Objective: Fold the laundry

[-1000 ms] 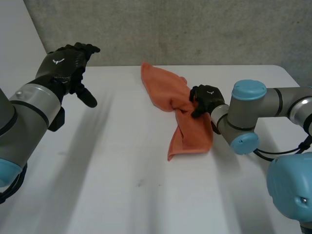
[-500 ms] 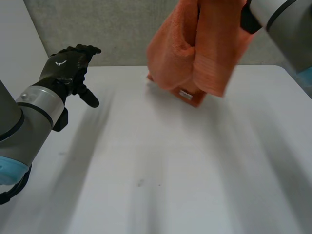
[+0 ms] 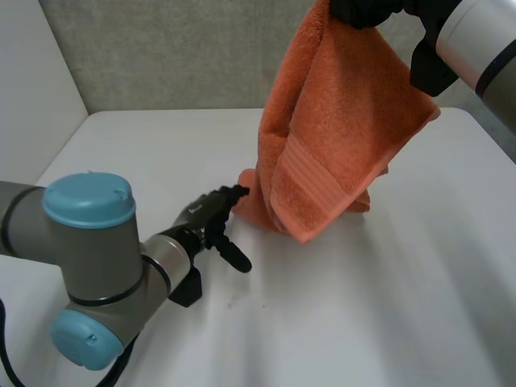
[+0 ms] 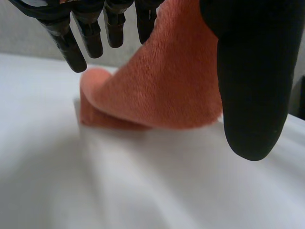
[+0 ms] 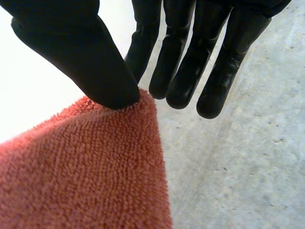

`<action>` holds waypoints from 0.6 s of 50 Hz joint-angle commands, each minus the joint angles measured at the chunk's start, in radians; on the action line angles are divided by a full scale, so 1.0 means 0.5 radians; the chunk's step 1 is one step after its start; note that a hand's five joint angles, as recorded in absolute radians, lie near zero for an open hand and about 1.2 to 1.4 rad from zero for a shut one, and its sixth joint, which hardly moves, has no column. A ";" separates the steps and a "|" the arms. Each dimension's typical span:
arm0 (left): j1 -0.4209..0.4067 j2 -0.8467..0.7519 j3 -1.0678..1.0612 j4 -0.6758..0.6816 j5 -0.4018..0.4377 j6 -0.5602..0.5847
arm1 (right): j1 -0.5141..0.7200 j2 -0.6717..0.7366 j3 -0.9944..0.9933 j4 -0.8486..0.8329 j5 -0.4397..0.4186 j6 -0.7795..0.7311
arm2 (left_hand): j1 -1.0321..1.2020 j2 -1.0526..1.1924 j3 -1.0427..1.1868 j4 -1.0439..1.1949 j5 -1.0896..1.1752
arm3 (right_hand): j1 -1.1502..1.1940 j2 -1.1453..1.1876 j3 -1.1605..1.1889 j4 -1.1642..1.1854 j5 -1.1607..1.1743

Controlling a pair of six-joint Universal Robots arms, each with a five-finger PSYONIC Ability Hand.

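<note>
Right hand (image 5: 81, 52) is pinching the orange terry towel (image 3: 339, 137) by a corner; left hand (image 3: 211, 216) is hovering open at its low fold, best pinching 1 adjacent corner.

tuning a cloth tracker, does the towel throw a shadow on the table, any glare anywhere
Head view: the orange towel, hanging from the right hand, throws a soft, faint shadow on the white table; no glare. Left wrist view: a dim shadow under the towel's lower fold, beyond the left hand. Right wrist view: the pinched corner is evenly lit.
</note>
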 commanded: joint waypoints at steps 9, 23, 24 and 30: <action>-0.078 -0.346 0.354 0.105 -0.022 -0.195 | 0.121 -0.384 0.319 0.043 0.008 0.161 | 0.876 0.904 0.905 0.896 0.834 | 0.854 0.437 0.423 0.406 0.470; -0.166 -0.285 0.204 0.311 -0.053 -0.325 | 0.087 -0.605 0.454 0.111 -0.023 0.284 | 2.198 2.226 2.227 2.217 2.156 | 0.854 0.437 0.423 0.406 0.470; -0.167 -0.285 0.204 0.311 -0.053 -0.325 | 0.087 -0.605 0.454 0.111 -0.023 0.284 | 2.201 2.229 2.230 2.220 2.159 | 0.854 0.437 0.423 0.406 0.470; -0.136 -0.160 0.142 0.302 -0.072 -0.206 | -0.124 -0.517 0.739 0.160 -0.029 0.214 | 2.429 2.457 2.458 2.448 2.387 | -0.974 -1.392 -1.405 -1.422 -1.359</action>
